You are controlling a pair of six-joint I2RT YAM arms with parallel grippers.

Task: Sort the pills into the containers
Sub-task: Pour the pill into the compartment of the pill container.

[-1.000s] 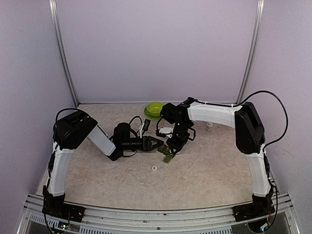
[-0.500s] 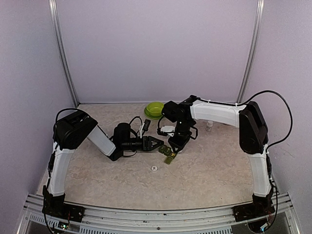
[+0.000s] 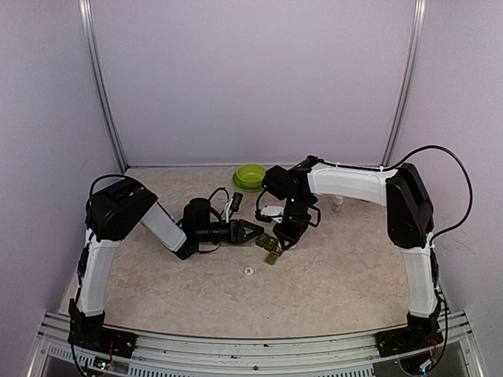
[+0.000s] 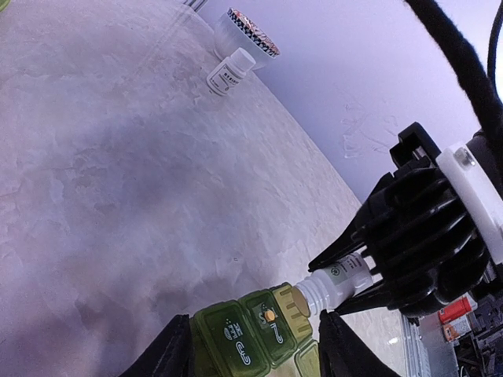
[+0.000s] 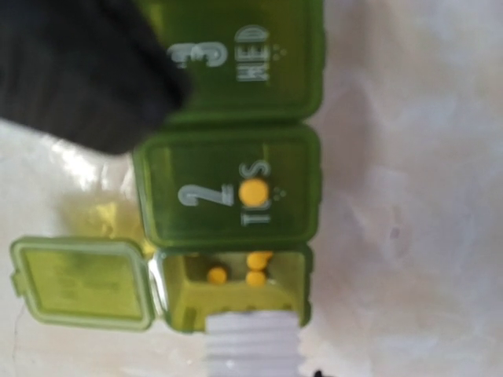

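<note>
The dark green pill box [image 3: 271, 249] lies on the table. In the right wrist view [image 5: 236, 141] compartments 2 and 3 are closed and the end compartment [image 5: 236, 283] is open, its lid [image 5: 82, 283] folded out. Three yellow pills [image 5: 250, 271] lie in the open compartment. One pill [image 5: 253, 191] sits on lid 2. My right gripper [image 3: 283, 234] is shut on a small white bottle [image 4: 338, 283], tipped with its mouth [image 5: 251, 345] at the open compartment. My left gripper [image 3: 255, 232] is open just beside the box's closed end.
A lime green bowl [image 3: 249, 176] stands at the back. A small white bottle [image 3: 337, 204] stands behind the right arm, also in the left wrist view [image 4: 228, 72]. A flat white round cap [image 3: 248, 271] lies on the table in front of the box.
My right arm has drifted slightly right with the bottle, which stays over the box's open end. The left arm has not moved.
</note>
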